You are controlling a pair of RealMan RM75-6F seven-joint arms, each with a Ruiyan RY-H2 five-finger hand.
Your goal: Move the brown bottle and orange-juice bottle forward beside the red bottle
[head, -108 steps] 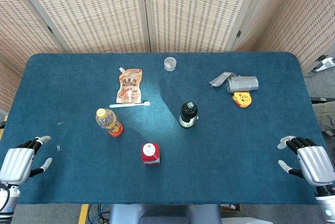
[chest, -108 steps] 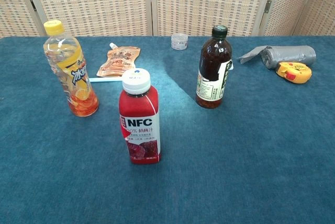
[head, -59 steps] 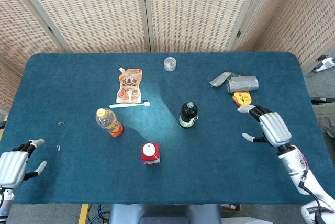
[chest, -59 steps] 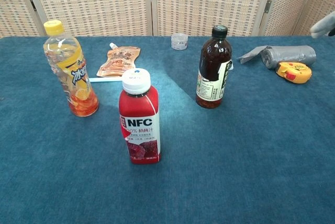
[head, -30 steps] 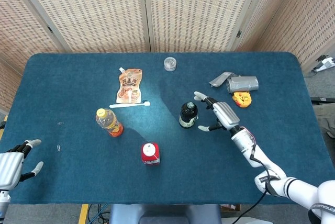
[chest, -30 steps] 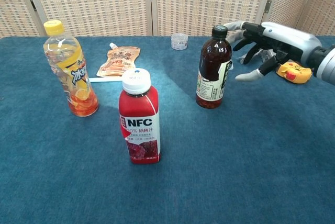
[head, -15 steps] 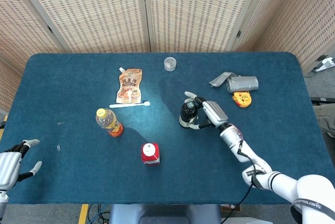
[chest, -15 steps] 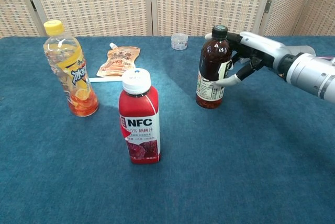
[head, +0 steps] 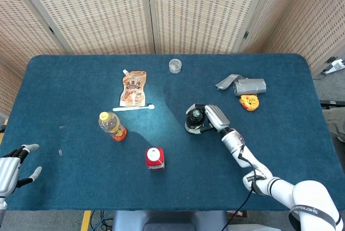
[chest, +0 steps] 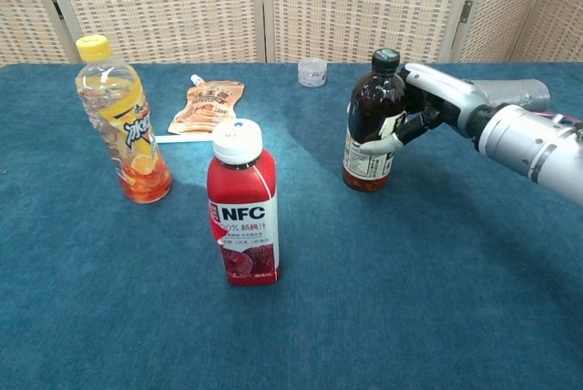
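The right hand [chest: 435, 107] has just closed its fingers around the brown bottle [chest: 372, 126]; ready to move it toward the red bottle. The left hand [head: 9, 171] idles, fingers spread.

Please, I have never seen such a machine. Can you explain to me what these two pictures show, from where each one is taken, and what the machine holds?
This is a robot with two arms, each ending in a mechanical hand. One camera looks down from its head, the other looks forward from its chest. The right hand grips the brown bottle, which stands on the blue table. The left hand waits at the near left table edge, holding nothing. Also standing there are the orange-juice bottle and the red bottle. Farther back lie a food pouch, a small clear jar, a grey roll and a yellow tape measure.
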